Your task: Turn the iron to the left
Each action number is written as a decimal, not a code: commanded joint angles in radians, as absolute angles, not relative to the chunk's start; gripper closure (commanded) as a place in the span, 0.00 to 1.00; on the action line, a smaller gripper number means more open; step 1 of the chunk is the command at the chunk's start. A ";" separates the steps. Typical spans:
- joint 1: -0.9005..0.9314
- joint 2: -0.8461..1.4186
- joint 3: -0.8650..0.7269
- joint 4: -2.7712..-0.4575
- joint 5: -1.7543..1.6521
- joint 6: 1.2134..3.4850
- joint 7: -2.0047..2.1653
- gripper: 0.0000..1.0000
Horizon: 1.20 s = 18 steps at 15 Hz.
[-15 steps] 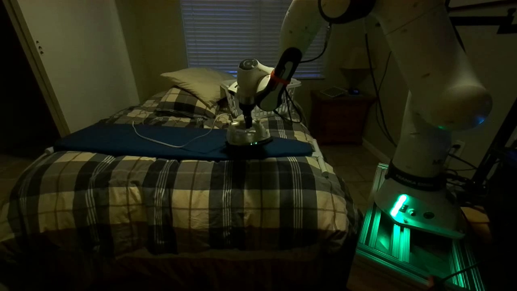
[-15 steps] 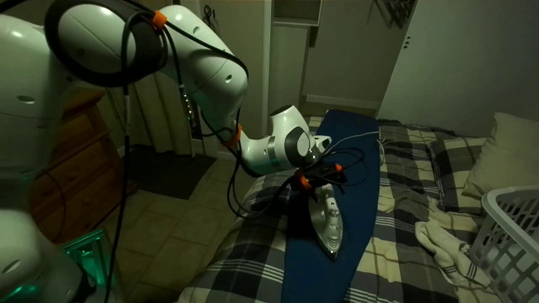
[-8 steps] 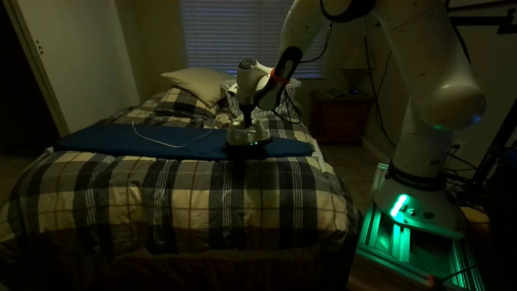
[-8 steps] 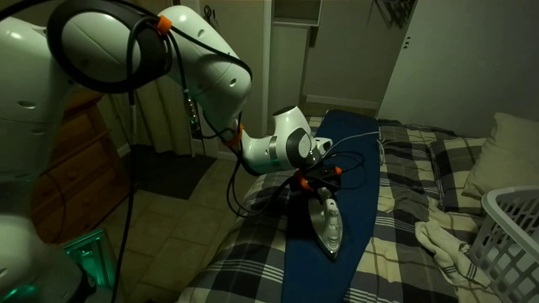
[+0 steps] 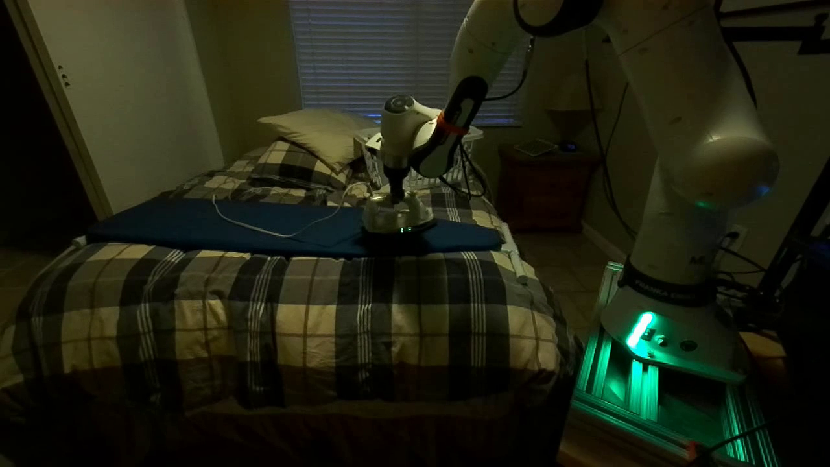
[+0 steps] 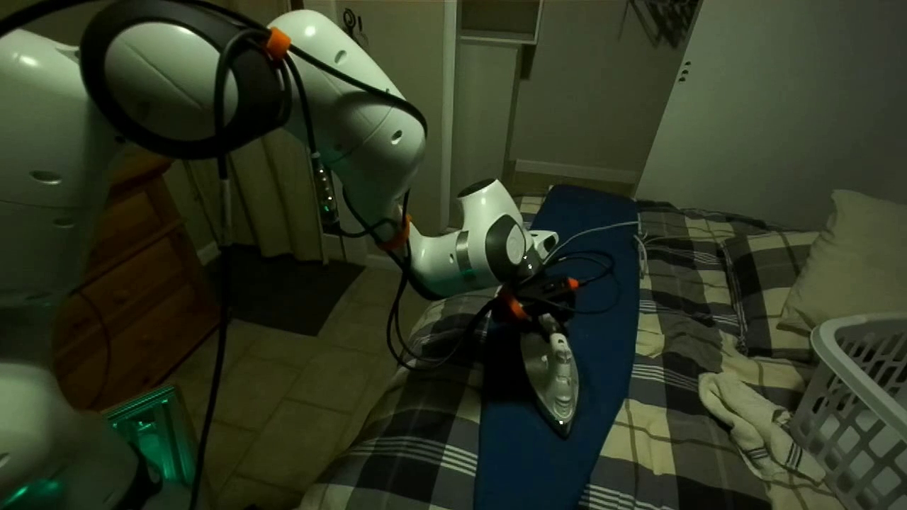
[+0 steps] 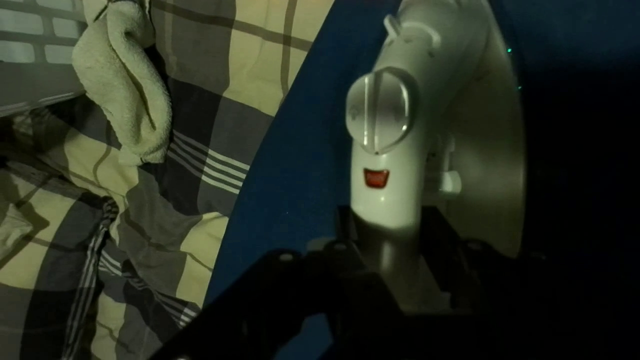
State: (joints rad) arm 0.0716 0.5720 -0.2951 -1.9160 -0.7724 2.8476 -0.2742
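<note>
The whitish iron [image 5: 402, 222] rests flat on the blue ironing board [image 5: 162, 224], its tip toward the near end in an exterior view, where the iron [image 6: 556, 389] is partly covered by the wrist. My gripper [image 7: 386, 220] comes down over the rear of its handle. In the wrist view the dark fingers [image 7: 342, 219] press close on both sides of the handle [image 7: 387, 202], shut on it. Ahead of them show a red button [image 7: 376, 178] and a round dial [image 7: 378, 111]. The lower fingers are lost in shadow.
A thin white cord [image 5: 253, 228] loops over the board. Behind stand a white slatted basket [image 6: 861, 368], with a pale sock [image 6: 737, 411] beside it, and a pale pillow [image 6: 850, 262]. Plaid bedding [image 5: 311, 311] surrounds the board. A black cable [image 6: 397, 340] hangs from the arm.
The fingers, seen spread a second ago, have come together on the handle. The iron has shifted very slightly; the arm's elbow has moved a little, while the wrist stays nearly in place.
</note>
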 commanded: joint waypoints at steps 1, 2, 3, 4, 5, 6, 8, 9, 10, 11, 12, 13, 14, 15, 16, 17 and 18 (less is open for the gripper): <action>0.081 0.579 -0.341 -1.921 -0.892 3.010 -0.268 0.88; 0.081 0.584 -0.352 -1.924 -0.918 3.054 -0.268 0.88; 0.088 0.590 -0.376 -1.931 -0.951 3.103 -0.271 0.88; 0.088 0.593 -0.390 -1.943 -0.977 3.156 -0.279 0.88; 0.092 0.594 -0.413 -1.957 -1.008 3.200 -0.287 0.88; 0.097 0.597 -0.434 -1.963 -1.032 3.236 -0.290 0.88; 0.110 0.608 -0.479 -1.970 -1.074 3.293 -0.303 0.88; 0.120 0.613 -0.504 -1.971 -1.090 3.317 -0.310 0.88; 0.137 0.618 -0.533 -1.970 -1.097 3.328 -0.309 0.88; 0.190 0.623 -0.589 -1.964 -1.075 3.276 -0.276 0.88; 0.123 0.629 -0.505 -1.963 -1.057 3.294 -0.297 0.88; 0.133 0.635 -0.521 -1.963 -1.057 3.292 -0.295 0.63; 0.131 0.636 -0.519 -1.962 -1.056 3.292 -0.295 0.63; 0.130 0.636 -0.518 -1.961 -1.056 3.292 -0.295 0.63; 0.130 0.636 -0.518 -1.961 -1.056 3.292 -0.295 0.63; 0.130 0.636 -0.518 -1.961 -1.056 3.292 -0.295 0.63; 0.130 0.636 -0.518 -1.961 -1.056 3.292 -0.295 0.63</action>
State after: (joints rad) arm 0.1303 0.6362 -0.5177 -1.9613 -1.0563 3.2921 -0.2952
